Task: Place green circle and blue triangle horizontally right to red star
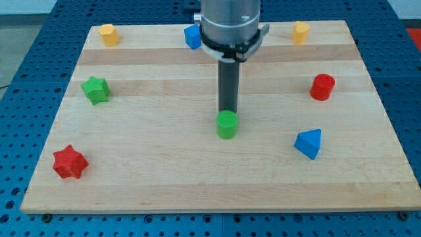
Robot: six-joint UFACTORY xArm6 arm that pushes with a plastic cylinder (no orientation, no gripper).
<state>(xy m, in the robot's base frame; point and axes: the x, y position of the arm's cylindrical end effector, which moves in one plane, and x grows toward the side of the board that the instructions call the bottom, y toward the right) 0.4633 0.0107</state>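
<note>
The green circle point(227, 124) stands near the middle of the wooden board point(164, 178). My tip point(228, 110) touches its top edge from the view's top side. The blue triangle point(308, 143) lies at the lower right. The red star point(69, 162) sits at the lower left corner, far from both.
A green star point(96, 89) is at the left. A red cylinder point(322, 86) is at the right. A yellow block point(108, 33) is at the top left, another yellow block point(300, 31) at the top right. A blue cube point(192, 36) at the top is partly hidden by the arm.
</note>
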